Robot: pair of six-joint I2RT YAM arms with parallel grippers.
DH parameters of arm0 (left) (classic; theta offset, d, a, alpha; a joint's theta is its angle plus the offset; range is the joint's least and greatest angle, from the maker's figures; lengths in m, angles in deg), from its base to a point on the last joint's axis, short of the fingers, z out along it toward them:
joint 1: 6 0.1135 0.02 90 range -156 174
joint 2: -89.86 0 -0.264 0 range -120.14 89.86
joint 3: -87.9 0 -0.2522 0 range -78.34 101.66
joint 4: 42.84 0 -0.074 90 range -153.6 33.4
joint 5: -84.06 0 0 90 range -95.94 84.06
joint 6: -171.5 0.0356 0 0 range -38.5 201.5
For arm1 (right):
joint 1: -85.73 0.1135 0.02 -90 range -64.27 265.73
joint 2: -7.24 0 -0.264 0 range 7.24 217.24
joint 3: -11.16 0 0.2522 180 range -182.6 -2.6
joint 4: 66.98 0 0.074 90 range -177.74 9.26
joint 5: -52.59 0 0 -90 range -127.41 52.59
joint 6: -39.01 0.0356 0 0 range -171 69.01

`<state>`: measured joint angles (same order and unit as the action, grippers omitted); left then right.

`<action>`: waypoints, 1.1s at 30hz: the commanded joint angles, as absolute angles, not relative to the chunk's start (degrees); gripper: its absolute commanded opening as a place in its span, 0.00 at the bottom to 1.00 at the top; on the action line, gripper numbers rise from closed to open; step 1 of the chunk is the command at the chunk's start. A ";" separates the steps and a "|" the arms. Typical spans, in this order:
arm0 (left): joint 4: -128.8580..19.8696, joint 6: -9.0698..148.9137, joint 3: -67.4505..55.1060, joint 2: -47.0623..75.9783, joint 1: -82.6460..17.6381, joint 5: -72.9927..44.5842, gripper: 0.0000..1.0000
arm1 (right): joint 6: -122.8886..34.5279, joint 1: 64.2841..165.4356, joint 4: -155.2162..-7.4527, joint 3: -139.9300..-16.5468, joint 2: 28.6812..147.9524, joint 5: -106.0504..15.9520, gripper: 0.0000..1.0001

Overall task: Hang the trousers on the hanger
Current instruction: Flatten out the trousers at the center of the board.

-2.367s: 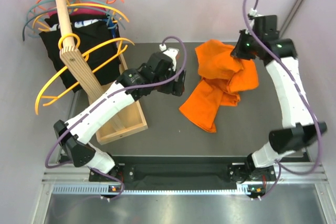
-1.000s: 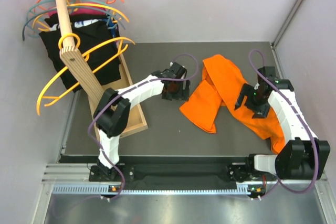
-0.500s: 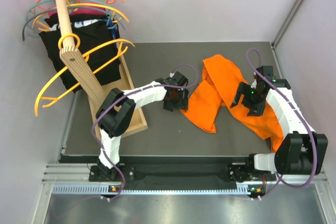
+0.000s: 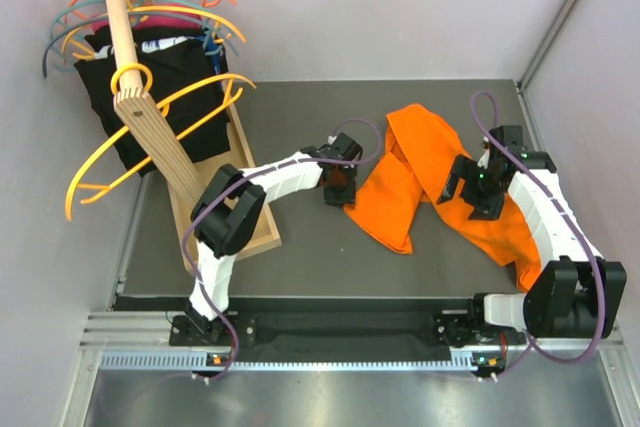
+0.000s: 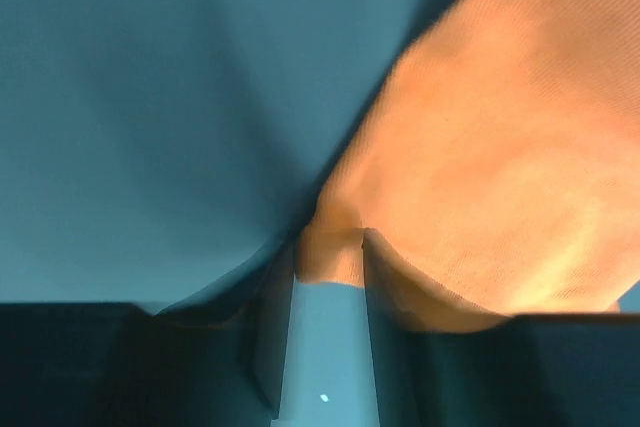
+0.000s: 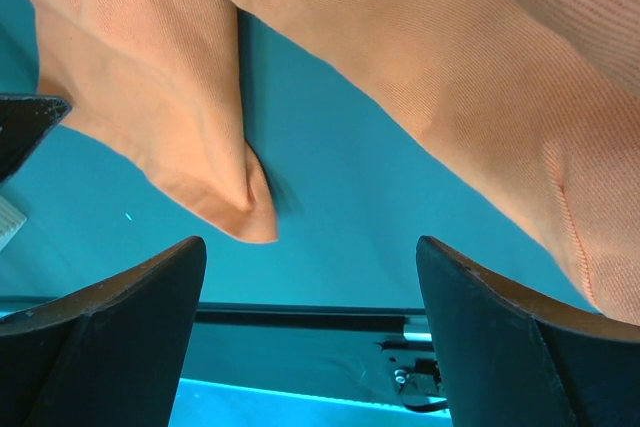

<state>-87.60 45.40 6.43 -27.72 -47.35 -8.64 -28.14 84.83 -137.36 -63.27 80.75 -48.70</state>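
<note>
1. At the table's [image 4: 300, 257] far left corner, a slanted wooden post [image 4: 150, 122] carries several hangers and black garments [image 4: 165, 62].
2. The hanger [image 4: 175, 95], thin and amber-yellow, hangs by its ring on this post. Its wide arms spread out past the table's left edge, well apart from the cloth.
3. A shallow wooden tray [image 4: 240, 222] lies along the left edge at the post's foot.
4. The left gripper [image 4: 338, 187] sits low near the table's middle, at the left border of the trousers [image 4: 415, 172]. In the wrist view its fingers [image 5: 280, 327] are drawn to a narrow slot, with a small tab of the orange hem [image 5: 330, 257] pinched between the tips.
5. The trousers lie spread on the right half of the table. One leg points toward the near edge and the other runs along the right edge toward the near right corner.
6. The right gripper [image 4: 470, 187] hovers over the gap between the two legs. Its fingers [image 6: 100, 327] are spread wide with only bare table and loose cloth beneath, and they hold nothing.
</note>
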 commanded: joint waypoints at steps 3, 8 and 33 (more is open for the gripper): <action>-89.90 47.65 8.32 -26.51 -47.40 -7.18 0.00 | -29.55 85.29 -136.64 -65.09 82.38 -50.68 0.86; -98.93 49.68 10.42 -17.13 -47.49 4.06 0.00 | -30.86 87.03 -137.60 -67.81 83.08 -48.58 0.86; -101.51 60.67 23.52 24.39 -47.40 31.59 0.00 | -12.32 98.83 -139.77 -67.82 79.21 -33.70 0.76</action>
